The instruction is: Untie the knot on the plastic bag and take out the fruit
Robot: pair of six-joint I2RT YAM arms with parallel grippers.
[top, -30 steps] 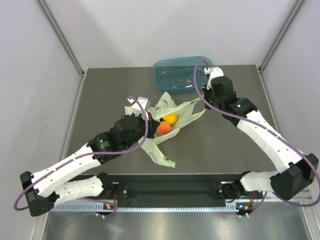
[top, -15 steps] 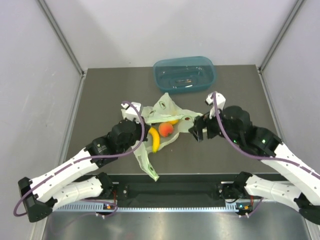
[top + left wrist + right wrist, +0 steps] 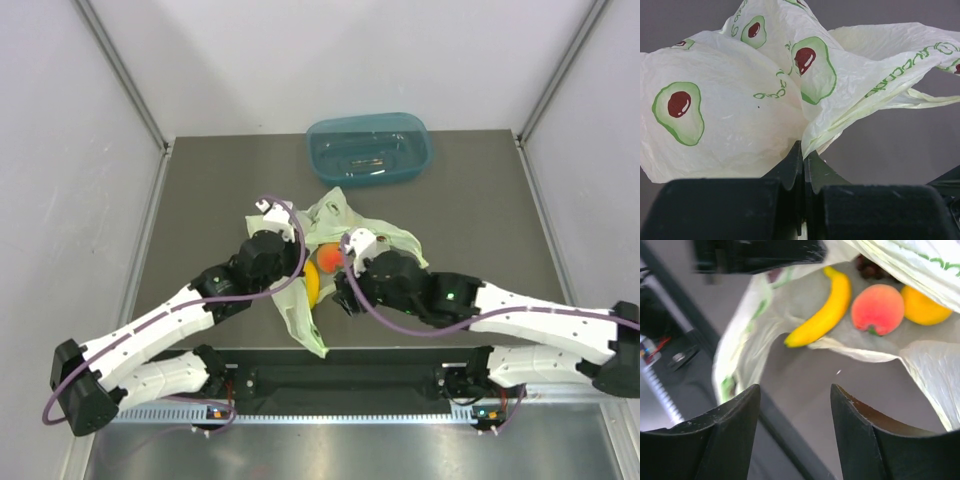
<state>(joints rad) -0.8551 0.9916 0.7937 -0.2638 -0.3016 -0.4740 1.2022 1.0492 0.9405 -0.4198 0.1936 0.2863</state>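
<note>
1. The two arm bases are bolted side by side at the near edge of the desk point(image 3: 200, 200), and both arms are stretched inward toward its middle.
2. The nearest part of the bag point(image 3: 303, 325) is a thin, pale green strip, which is laid out toward the near edge between the two arms.
3. The right pincer point(image 3: 794, 390) is held wide, and nothing is gripped by it. It is pointed at the bag's open mouth. Bare desk and the bag's near rim are framed between its fingers.
4. The left pincer point(image 3: 803, 152) is pressed narrow on a fold of the bag's film. The film is pinched between the fingertips and is bunched up beyond them. Green avocado prints with dark red stones are seen on it.
5. The bag is spread open at mid-desk, and the fruit is laid inside on its lower film.
6. The banana point(image 3: 822, 310) is placed nearest the left arm, with one tip turned toward the right pincer.
7. The peach point(image 3: 877, 309) is set just beside the banana. A yellow fruit point(image 3: 925, 307) is tucked against the peach's other side and is partly covered by the upper film.
8. The grapes point(image 3: 869, 267) are seen beyond the peach, mostly hidden under the film.
9. The teal tub point(image 3: 370, 150) is stood upright at the far edge of the desk, right next to the bag's far edge. What is held in it cannot be told.
</note>
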